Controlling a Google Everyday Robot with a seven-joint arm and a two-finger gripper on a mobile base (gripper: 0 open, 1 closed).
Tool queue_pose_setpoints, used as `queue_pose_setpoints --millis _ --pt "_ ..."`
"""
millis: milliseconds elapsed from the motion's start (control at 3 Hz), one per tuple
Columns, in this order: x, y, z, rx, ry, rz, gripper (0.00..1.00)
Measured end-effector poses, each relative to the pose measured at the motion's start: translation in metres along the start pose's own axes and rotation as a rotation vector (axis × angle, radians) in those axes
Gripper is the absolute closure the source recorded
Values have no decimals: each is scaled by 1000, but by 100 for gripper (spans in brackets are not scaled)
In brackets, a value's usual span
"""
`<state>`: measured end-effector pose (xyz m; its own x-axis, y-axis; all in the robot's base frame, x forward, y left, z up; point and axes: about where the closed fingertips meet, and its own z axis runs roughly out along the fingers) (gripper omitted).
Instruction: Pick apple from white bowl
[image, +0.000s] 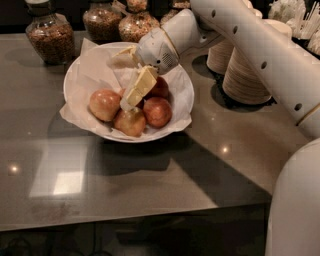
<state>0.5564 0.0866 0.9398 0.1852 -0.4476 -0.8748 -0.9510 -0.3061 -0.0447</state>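
Gripper (120, 82) hangs over the white bowl (75, 80), fingers spread, empty. 5 apples (105, 104) visible, 0 grasped; grasp and lift not yet done.

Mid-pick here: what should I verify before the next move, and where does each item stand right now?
1. Gripper over the white bowl: ok, it is above the apples.
2. Fingers open: ok, spread apart with nothing between them.
3. Apple held: not ok, none is gripped yet.
4. Target lined up: cannot tell. The lower finger's tip is near where the left apple, front apple and right apple meet.
5. Paper liner clear of the fingers: cannot tell.
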Motion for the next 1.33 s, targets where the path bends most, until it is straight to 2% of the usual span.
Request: queue_pose_setpoints --millis 333,667,1000,1333 --pt "0 3 3 -3 0 -1 14" --pt "3 5 7 -2 1 4 37" --pt "5 6 10 -2 2 6 49" --pt "6 7 14 -6 7 9 48"
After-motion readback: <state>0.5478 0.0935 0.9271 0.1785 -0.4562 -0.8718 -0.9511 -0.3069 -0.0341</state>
